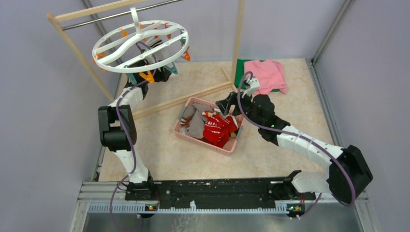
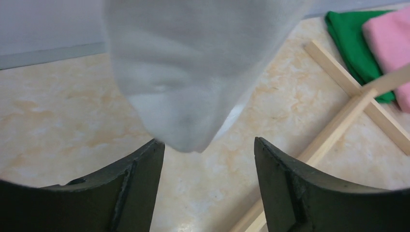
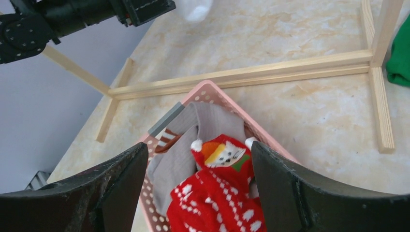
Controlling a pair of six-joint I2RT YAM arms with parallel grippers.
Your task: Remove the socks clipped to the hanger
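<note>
While the left gripper (image 2: pixel 208 145) stands with its jaws spread and nothing clamped between them, the rounded toe of a pale grey sock (image 2: pixel 193 72) hangs just above the gap, nearer the left finger; whether it touches that finger cannot be told. The sock's long axis runs straight up and down, toe pointing down at the gripper, its upper end out of the wrist view. Above, in the top view, the hanger (image 1: pixel 140 46) hangs by its hook from the metal bar of the rack (image 1: pixel 237 38). Its oval ring is tilted, long axis running left to right, with orange and teal clips (image 1: pixel 146 76) dangling below the rim. The right gripper (image 3: pixel 199 147) is also wide open and holds nothing, hovering over the pink basket (image 3: pixel 212 89) on the table (image 3: pixel 314 121). Inside lie a red sock (image 3: pixel 217 203) with white pattern and a small hatted figure at its far end, and a flat grey sock (image 3: pixel 203 121) beside it. Past the rack's foot a pink cloth (image 1: pixel 266 75) lies over a green cloth (image 2: pixel 353 38)
</note>
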